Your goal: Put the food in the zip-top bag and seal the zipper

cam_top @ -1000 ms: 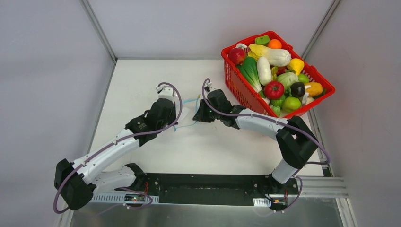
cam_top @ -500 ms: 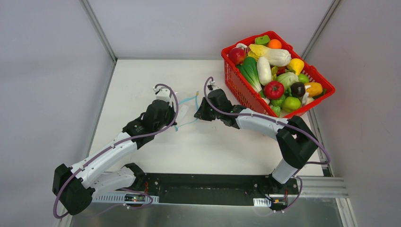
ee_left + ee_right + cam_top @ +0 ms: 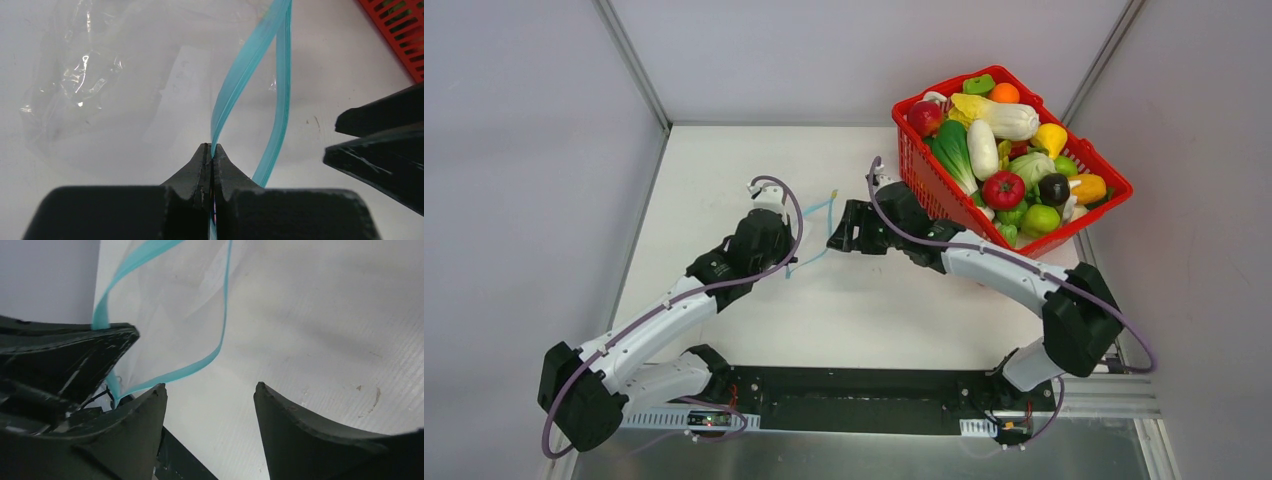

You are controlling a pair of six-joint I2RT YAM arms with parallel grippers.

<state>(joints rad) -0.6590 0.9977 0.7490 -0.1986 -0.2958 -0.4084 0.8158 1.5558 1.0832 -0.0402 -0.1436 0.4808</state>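
Note:
The zip-top bag (image 3: 95, 85) hangs clear and crinkly over the white table, mouth gaping. Its teal zipper (image 3: 235, 85) splits into two spread strips (image 3: 816, 214). My left gripper (image 3: 212, 150) is shut on the nearer strip (image 3: 790, 262). My right gripper (image 3: 210, 387) stands open just right of the bag mouth (image 3: 836, 231), holding nothing; the other zipper (image 3: 220, 342) strip curves just beyond its left fingertip. The food sits in a red basket (image 3: 924, 185): tomato (image 3: 1003, 189), white radish (image 3: 982, 148), lemon (image 3: 1051, 138), cabbage (image 3: 1031, 167), dark purple ball (image 3: 1054, 186).
The red basket stands at the back right, its corner (image 3: 400, 25) showing close to the bag in the left wrist view. Grey walls enclose the table on three sides. Both arm bases sit on a black rail (image 3: 864, 390) at the near edge.
My right gripper has opened and let go of the bag's edge, and its arm has swung a little to the right. The left gripper stays shut on the zipper strip.

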